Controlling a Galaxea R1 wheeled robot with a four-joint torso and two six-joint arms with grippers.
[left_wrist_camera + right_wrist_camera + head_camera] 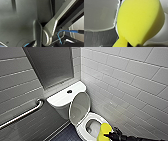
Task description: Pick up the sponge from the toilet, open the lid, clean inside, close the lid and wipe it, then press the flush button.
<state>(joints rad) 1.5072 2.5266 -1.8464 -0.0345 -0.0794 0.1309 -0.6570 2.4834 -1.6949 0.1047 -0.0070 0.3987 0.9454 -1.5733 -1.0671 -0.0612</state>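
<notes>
The sponge [105, 130] is clamped in the right pincer [110, 135] and held over the right side of the rim of the toilet [62, 99], whose lid [80, 107] is raised.

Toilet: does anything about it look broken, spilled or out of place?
Nothing stands out. The lid stands raised against the tank, and the toilet looks whole, with no spill showing. The sponge over the bowl is simply held by the right gripper.

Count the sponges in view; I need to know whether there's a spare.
1. The sponge is in the right gripper, over the right side of the rim of the toilet. Others could be hidden behind the raised lid.
</notes>
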